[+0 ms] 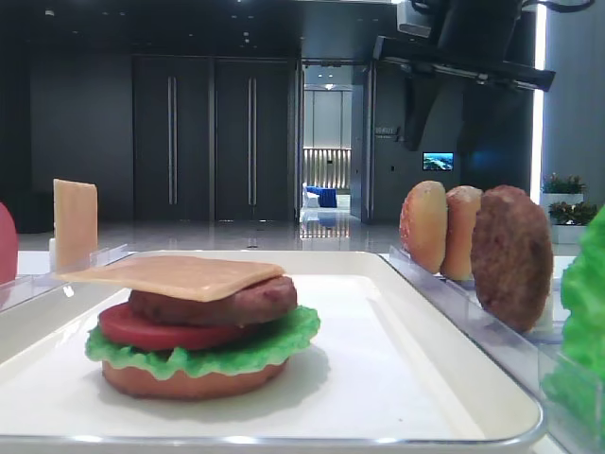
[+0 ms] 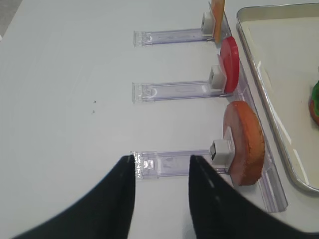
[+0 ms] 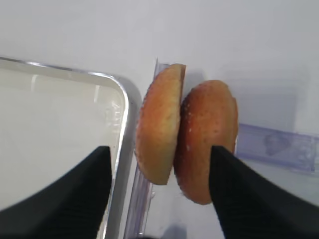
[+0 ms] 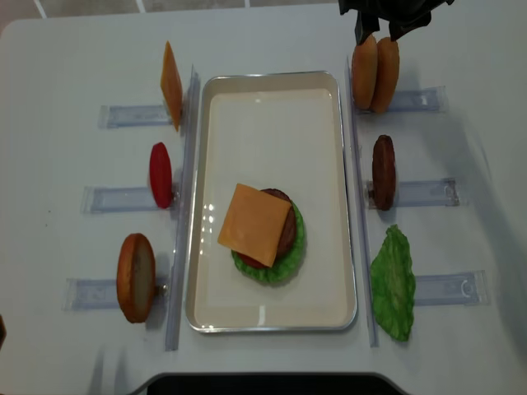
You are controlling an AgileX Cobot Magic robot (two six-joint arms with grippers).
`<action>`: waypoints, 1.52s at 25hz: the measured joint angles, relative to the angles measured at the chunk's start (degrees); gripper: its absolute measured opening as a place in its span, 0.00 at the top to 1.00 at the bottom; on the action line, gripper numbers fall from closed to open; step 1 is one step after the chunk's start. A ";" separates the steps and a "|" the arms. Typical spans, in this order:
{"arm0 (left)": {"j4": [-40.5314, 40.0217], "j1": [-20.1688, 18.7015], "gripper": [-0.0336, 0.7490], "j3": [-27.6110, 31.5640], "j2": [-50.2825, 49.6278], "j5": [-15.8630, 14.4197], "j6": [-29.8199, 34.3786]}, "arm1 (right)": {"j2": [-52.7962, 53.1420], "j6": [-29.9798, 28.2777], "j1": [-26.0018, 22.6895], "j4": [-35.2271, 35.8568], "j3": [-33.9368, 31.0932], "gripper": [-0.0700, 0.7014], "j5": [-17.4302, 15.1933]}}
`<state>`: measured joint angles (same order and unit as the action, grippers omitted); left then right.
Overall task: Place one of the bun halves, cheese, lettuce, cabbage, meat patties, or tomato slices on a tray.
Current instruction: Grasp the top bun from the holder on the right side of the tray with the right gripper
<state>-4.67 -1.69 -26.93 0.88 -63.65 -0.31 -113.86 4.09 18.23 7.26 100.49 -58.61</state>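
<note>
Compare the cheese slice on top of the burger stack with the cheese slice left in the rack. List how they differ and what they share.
Pose: the cheese on the stack lies flat; the cheese in the rack stands on edge.
Place: the stacked slice is inside the tray, resting on a meat patty; the racked slice is outside it, left of the tray in the overhead view.
Shared: both are thin, smooth, yellow-orange squares.

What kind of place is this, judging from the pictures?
Probably a robot demonstration or test table in a large indoor hall, not a kitchen: plastic burger parts stand in clear racks beside a white tray, and dark double doors and a corridor show behind.
</note>
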 joint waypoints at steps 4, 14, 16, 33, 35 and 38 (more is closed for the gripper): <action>0.00 0.00 0.60 0.00 0.00 0.00 0.00 | -0.58 0.00 -0.50 0.11 0.04 0.37 0.18; 0.00 0.00 0.60 0.00 0.00 0.00 0.00 | -1.18 -0.34 -0.50 2.85 0.11 0.37 1.33; 0.00 0.00 0.60 0.00 0.00 0.00 0.00 | -1.95 -0.69 -0.50 3.04 0.11 0.37 1.43; 0.00 0.00 0.60 0.00 0.00 0.00 0.00 | -4.99 -1.75 -0.43 4.34 0.41 0.37 2.36; 0.00 0.00 0.60 0.00 0.00 0.00 0.00 | -4.99 -1.80 -0.43 4.34 0.43 0.37 2.36; 0.00 0.00 0.60 0.00 0.00 0.00 0.00 | -5.05 -1.85 -0.43 4.34 0.47 0.37 2.36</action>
<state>-4.67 -1.69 -26.93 0.88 -63.65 -0.31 -118.92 2.24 17.79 11.60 100.96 -56.25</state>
